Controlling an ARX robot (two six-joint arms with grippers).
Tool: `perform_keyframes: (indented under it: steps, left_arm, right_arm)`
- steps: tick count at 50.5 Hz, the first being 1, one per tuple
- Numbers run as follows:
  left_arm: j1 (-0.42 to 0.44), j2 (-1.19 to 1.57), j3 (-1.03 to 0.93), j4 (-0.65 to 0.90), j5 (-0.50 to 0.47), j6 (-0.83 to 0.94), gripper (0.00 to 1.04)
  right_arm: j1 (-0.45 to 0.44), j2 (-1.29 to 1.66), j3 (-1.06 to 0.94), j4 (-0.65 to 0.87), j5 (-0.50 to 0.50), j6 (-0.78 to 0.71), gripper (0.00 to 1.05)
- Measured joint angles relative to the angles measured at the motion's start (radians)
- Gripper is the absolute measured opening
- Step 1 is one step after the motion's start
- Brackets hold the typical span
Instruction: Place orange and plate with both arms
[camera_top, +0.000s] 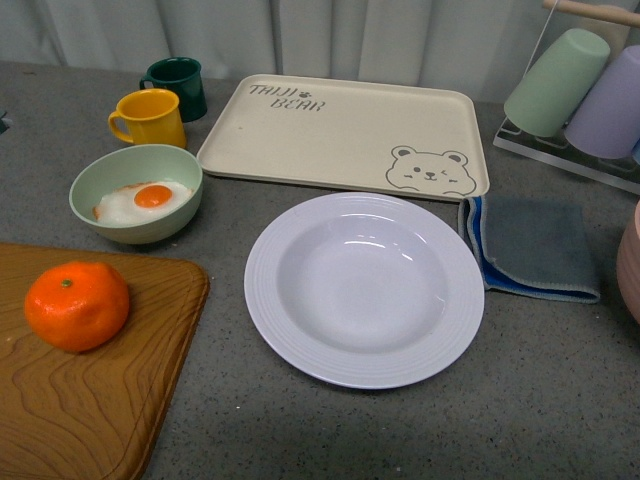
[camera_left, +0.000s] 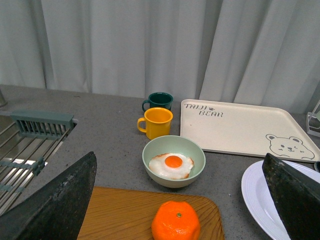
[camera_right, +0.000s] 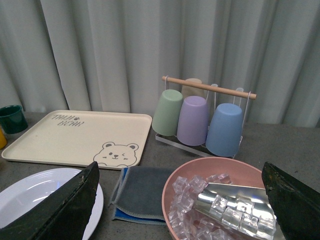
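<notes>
The orange (camera_top: 77, 305) lies on a wooden cutting board (camera_top: 110, 400) at the front left. It also shows in the left wrist view (camera_left: 176, 221), low between the open fingers of my left gripper (camera_left: 180, 200), which is above and short of it. The white deep plate (camera_top: 365, 288) sits empty on the grey counter in the middle, and its edge shows in the left wrist view (camera_left: 255, 192) and in the right wrist view (camera_right: 30, 192). My right gripper (camera_right: 180, 205) is open above a pink bowl of ice (camera_right: 215, 200). Neither arm shows in the front view.
A pale green bowl with a fried egg (camera_top: 137, 193), a yellow mug (camera_top: 150, 118) and a dark green mug (camera_top: 178, 87) stand at the back left. A cream bear tray (camera_top: 345, 135) lies behind the plate. A grey-blue cloth (camera_top: 535, 247) and a cup rack (camera_top: 580, 90) are right. A sink rack (camera_left: 30, 145) is far left.
</notes>
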Motion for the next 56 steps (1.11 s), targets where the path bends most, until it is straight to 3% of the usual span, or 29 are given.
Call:
perform_keyframes:
  steps: [10,14,17,31,43,56]
  left_arm:
    - [0.000,0.000,0.000,0.000,-0.001,0.000,0.98]
    - [-0.025,0.058,0.033,-0.103,-0.114,-0.042,0.98]
    - [-0.027,0.158,0.046,-0.108,-0.145,-0.072,0.98]
    - [-0.004,0.841,0.184,0.279,-0.047,-0.117,0.98]
    - [-0.041,1.281,0.346,0.313,-0.011,-0.121,0.98]
    - [-0.082,1.569,0.493,0.262,0.020,-0.132,0.98]
  right_arm:
    - [0.000,0.000,0.000,0.000,0.000,0.000,0.95]
    - [0.000,0.000,0.000,0.000,0.000,0.000,0.95]
    - [0.000,0.000,0.000,0.000,0.000,0.000,0.95]
    - [0.000,0.000,0.000,0.000,0.000,0.000,0.95]
    - [0.000,0.000,0.000,0.000,0.000,0.000,0.95]
    - [0.000,0.000,0.000,0.000,0.000,0.000,0.95]
